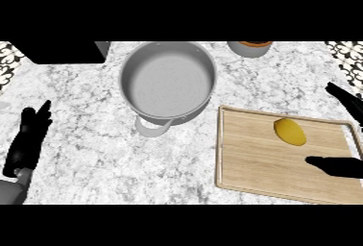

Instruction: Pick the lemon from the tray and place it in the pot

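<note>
A yellow oval lemon [290, 131] lies on a flat wooden tray [245, 163], near the middle of the tray's far edge. Nothing is touching it.

The robot's black right hand [339, 166] comes in from the right side. Its fingers are spread wide apart. One dark part reaches over the tray just below the lemon. Another dark finger [346, 100] sticks out above the tray's far edge. The lemon sits just left of the open space between them.

A big round grey metal pot [167, 79] stands to the left of the tray, just beside it. Its handle [154, 128] points toward the robot.

The black left hand [28, 139] rests far off at the left edge. Its fingers are straight, point up and are close together.

A small grey cup [249, 47] stands to the right of the pot's far side. Everything sits on a white speckled stone counter [99, 158].
</note>
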